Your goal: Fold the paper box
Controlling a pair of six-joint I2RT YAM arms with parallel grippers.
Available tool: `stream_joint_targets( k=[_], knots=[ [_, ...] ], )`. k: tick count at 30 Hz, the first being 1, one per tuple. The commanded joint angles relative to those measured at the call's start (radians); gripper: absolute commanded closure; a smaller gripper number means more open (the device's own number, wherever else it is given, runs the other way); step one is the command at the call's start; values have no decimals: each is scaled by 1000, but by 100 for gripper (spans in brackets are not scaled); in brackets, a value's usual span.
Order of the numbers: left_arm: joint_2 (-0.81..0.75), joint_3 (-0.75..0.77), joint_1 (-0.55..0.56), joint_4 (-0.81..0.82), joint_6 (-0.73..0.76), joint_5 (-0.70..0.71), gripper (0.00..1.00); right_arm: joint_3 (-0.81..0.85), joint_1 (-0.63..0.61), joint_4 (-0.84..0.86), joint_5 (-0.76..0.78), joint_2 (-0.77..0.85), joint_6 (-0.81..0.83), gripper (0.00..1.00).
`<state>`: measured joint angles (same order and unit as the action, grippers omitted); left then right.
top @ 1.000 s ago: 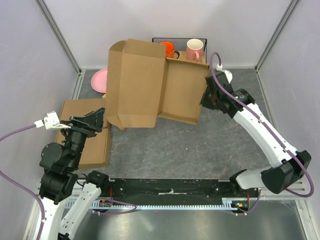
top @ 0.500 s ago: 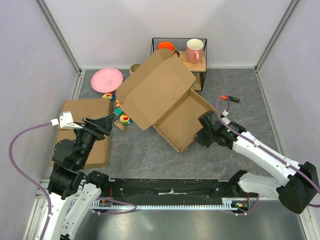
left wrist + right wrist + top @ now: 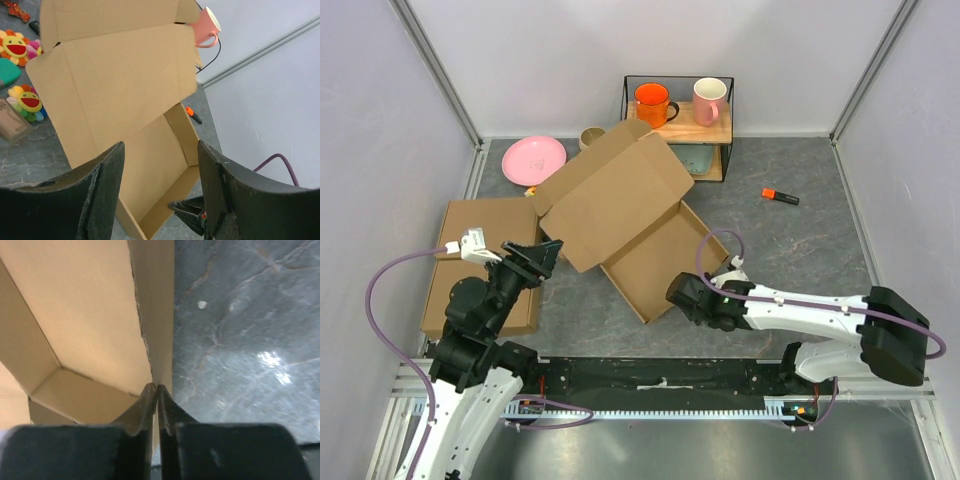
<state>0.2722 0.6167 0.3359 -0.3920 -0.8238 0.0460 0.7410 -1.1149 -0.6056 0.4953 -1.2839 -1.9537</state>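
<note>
The paper box (image 3: 645, 262) is a brown cardboard tray lying on the table at the middle, its big lid (image 3: 605, 195) standing open toward the back left. My right gripper (image 3: 682, 296) is shut on the thin near right wall of the tray; the right wrist view shows the jaws (image 3: 156, 390) pinching that wall edge (image 3: 157, 315). My left gripper (image 3: 538, 256) is open and empty, just left of the box and apart from it. In the left wrist view the box (image 3: 125, 95) fills the space beyond the gripper (image 3: 160, 200), with the right gripper's tip (image 3: 192, 212) partway along the tray's near right wall.
Two flat brown boxes (image 3: 485, 255) lie under the left arm. A pink plate (image 3: 533, 158) and a small cup (image 3: 591, 135) are at the back left. A wire shelf holds an orange mug (image 3: 651, 101) and a pink mug (image 3: 708, 98). An orange marker (image 3: 781, 196) lies right. Toy flowers (image 3: 17, 47) sit behind the lid.
My right gripper has pulled the box down from the air and toward the near left, so that it lies on the table. The open lid came down with it. My left arm shifted slightly.
</note>
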Motion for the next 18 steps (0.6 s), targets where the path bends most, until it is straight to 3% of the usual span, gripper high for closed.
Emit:
stream_joint_targets(
  k=[1, 4, 7, 9, 13, 14, 16, 17, 18],
  knots=[
    [-22, -9, -3, 1, -18, -2, 33, 55, -31, 81, 129, -66, -322, 69],
    [-22, -3, -3, -8, 1, 9, 34, 103, -48, 41, 189, -54, -187, 37],
    [-19, -3, -3, -11, 11, 20, 33, 158, -54, -58, 230, -2, -78, 15],
    [-13, -6, -3, -11, 11, 23, 33, 202, -53, -115, 242, 34, 79, 3],
    [-4, -15, -3, -19, 26, 29, 35, 306, -54, -212, 328, 96, 408, 2],
    [-2, -29, -3, -19, 28, 35, 37, 316, -53, -180, 404, 124, 623, 2],
    [2, -46, -3, -21, 31, 26, 39, 362, -43, -137, 520, 153, 805, 2],
    [5, -66, -3, -24, 29, 22, 39, 368, -17, -90, 604, 159, 1069, 2],
    [4, -75, -3, -28, 20, 18, 40, 374, 9, -51, 615, 162, 1163, 2]
  ],
)
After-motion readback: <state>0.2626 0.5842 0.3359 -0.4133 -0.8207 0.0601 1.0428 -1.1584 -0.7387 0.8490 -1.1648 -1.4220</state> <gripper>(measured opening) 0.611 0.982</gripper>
